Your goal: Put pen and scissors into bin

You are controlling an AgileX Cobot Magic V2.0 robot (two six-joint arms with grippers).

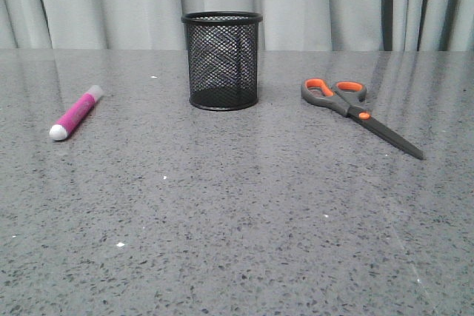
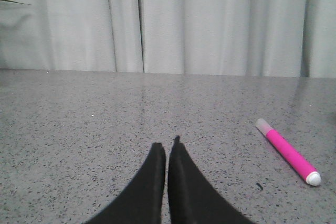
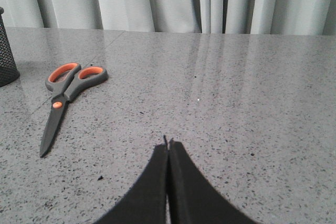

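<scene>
The magenta pen [image 1: 75,115] lies flat on the grey table at the left, white end toward me. It also shows in the left wrist view [image 2: 287,151], off to the side of my left gripper [image 2: 167,146], which is shut and empty. The black mesh bin [image 1: 222,60] stands upright at the middle back; its edge shows in the right wrist view [image 3: 6,53]. The scissors [image 1: 357,112] lie closed at the right, blades pointing toward the front right. They show in the right wrist view [image 3: 65,95], apart from my right gripper [image 3: 168,144], which is shut and empty. Neither gripper appears in the front view.
The grey speckled table [image 1: 237,212] runs back to a pale curtain [image 1: 311,5] behind it. Nothing else stands on the table apart from small white specks.
</scene>
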